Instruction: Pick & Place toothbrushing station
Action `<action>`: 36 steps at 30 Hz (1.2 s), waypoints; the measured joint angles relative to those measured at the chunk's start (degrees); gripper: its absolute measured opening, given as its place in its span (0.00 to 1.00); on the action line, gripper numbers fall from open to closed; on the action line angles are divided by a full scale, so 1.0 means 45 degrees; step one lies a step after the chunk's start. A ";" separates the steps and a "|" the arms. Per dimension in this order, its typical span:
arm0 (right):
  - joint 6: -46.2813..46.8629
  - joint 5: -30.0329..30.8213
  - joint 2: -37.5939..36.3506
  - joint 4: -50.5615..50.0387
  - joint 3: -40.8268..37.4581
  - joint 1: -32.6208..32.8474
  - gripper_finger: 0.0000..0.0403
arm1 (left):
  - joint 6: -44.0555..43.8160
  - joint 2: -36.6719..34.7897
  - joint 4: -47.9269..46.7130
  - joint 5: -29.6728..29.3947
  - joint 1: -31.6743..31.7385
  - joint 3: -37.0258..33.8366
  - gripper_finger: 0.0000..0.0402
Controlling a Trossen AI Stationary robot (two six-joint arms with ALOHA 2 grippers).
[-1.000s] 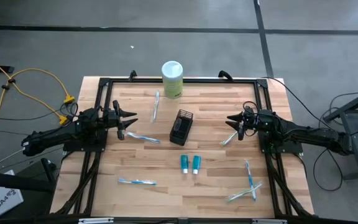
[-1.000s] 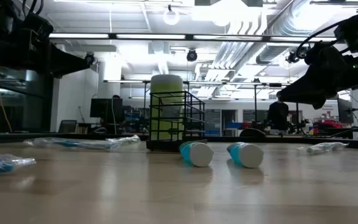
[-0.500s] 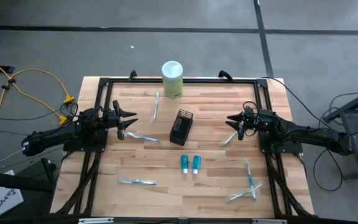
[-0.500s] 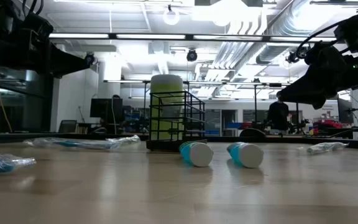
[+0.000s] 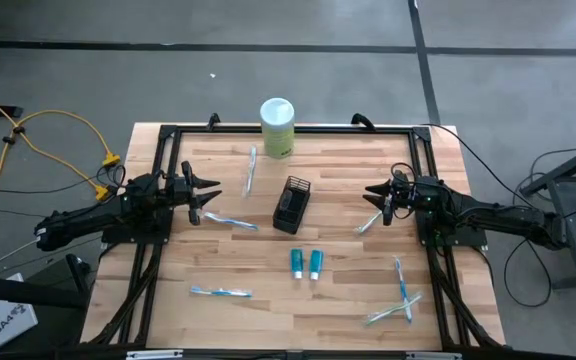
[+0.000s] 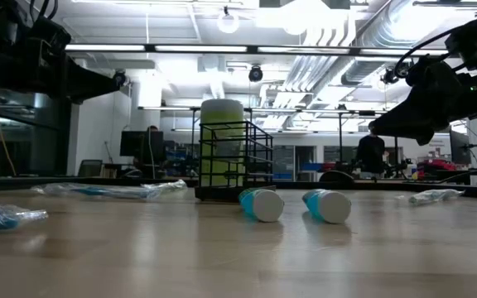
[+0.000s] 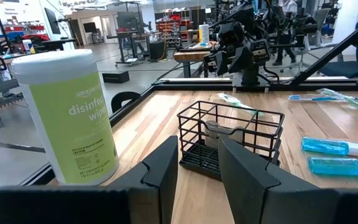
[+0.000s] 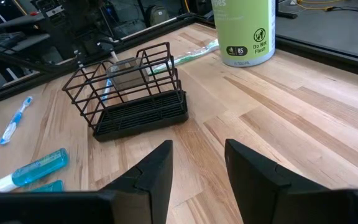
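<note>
Two teal tubes (image 5: 304, 263) lie side by side at the near middle of the wooden counter (image 5: 348, 300), with one toothbrush (image 5: 220, 292) toward the near left and crossed toothbrushes (image 5: 400, 296) at the near right. Farther in, the black wire holder (image 5: 292, 204) stands at the counter's centre, between the two arms and touched by neither. The left hand (image 5: 208, 196) hovers at the left edge, fingers parted by a narrow gap and holding nothing, pointing toward the holder, with a toothbrush (image 5: 231, 222) on the counter just beside it. The right hand (image 5: 373, 194) hovers at the right edge, likewise slightly parted and empty, facing the holder, with a toothbrush (image 5: 368, 222) near it. At the far edge stands a pale green canister (image 5: 277, 126), another toothbrush (image 5: 250, 170) lying in front of it
</note>
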 joint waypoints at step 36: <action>0.0000 0.0002 0.0000 0.0000 0.0000 0.0000 0.34 | -0.1309 0.1329 -0.0164 0.0233 -0.0662 0.0588 0.27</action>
